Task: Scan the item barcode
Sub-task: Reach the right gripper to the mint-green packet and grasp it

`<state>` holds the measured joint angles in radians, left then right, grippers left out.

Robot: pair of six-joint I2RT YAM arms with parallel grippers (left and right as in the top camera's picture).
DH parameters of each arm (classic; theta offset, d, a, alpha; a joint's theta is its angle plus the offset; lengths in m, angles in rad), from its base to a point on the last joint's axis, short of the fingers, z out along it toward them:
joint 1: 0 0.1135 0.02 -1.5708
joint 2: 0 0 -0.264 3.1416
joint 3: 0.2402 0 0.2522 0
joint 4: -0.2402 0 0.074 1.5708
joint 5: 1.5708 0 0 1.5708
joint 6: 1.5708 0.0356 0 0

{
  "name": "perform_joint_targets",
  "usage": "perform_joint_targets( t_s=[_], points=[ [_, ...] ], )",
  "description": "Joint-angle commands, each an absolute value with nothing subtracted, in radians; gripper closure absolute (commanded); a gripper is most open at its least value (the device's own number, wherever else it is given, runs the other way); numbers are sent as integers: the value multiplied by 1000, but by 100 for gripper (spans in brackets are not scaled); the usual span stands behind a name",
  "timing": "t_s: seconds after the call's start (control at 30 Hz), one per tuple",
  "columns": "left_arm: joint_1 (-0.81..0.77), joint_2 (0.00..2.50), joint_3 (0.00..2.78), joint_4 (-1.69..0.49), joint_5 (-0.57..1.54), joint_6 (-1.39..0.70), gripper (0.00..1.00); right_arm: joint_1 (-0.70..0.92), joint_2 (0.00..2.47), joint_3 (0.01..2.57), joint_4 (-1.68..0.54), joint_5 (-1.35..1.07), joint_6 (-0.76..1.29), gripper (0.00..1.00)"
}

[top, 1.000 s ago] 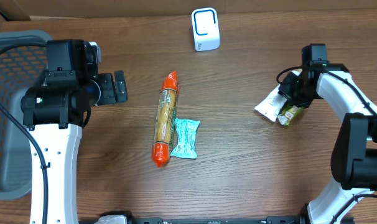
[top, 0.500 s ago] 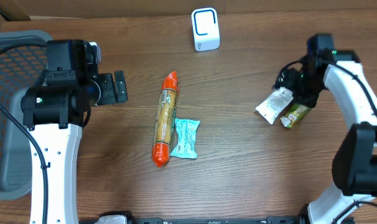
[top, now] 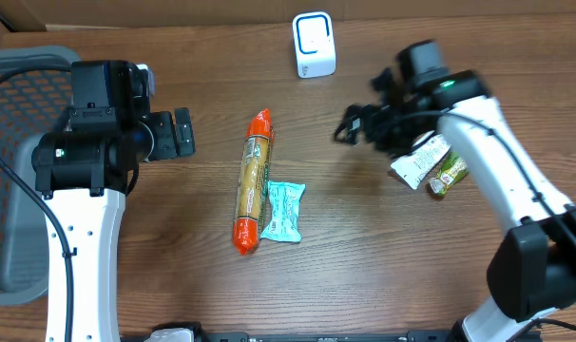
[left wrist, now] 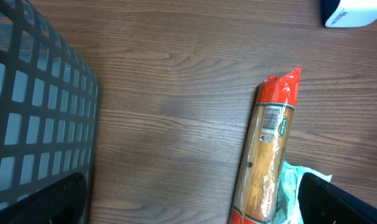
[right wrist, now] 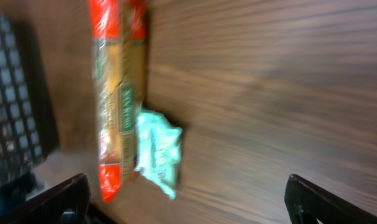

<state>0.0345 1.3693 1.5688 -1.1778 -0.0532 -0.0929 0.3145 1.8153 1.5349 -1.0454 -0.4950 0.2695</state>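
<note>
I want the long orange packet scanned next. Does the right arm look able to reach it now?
Probably yes: the right fingers stand open and empty, bare table lies between them and the long orange packet, with only the teal packet against one side.

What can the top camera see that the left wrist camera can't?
Only the overhead view shows the right gripper, open, and the white packet and green packet lying by that arm. Only the left wrist view shows the small label on the pasta pack clearly. Both show the pasta pack, the teal packet beside it, the basket and the scanner, though the wrist view catches just a corner of the scanner.
</note>
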Motion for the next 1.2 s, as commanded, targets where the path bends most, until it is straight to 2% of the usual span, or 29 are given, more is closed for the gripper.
perform_joint_targets(
  t_s=[0.0,0.13,0.3,0.6,0.67,0.9,1.03,1.1,1.17],
  points=[
    [32,1372,1586,-1174,-59,-67,0,411,1810,1472,-977,-519,353,0],
    [32,1372,1586,-1174,-59,-67,0,508,1832,1402,-803,-499,420,2],
    [32,1372,1586,-1174,-59,-67,1,563,1917,1404,-697,-487,445,6],
    [32,1372,1586,-1174,-59,-67,0,560,2079,1486,-726,-520,500,11],
    [32,1372,1586,-1174,-59,-67,0,564,2098,1486,-722,-532,532,15],
    [32,1372,1586,-1174,-59,-67,0,605,2123,1486,-710,-552,577,38],
    [32,1372,1586,-1174,-59,-67,0,604,2123,1486,-708,-557,581,73],
    [32,1372,1586,-1174,-59,-67,1,598,2122,1486,-709,-561,581,93],
    [32,1372,1586,-1174,-59,-67,0,581,2120,1487,-709,-580,579,96]
  ],
)
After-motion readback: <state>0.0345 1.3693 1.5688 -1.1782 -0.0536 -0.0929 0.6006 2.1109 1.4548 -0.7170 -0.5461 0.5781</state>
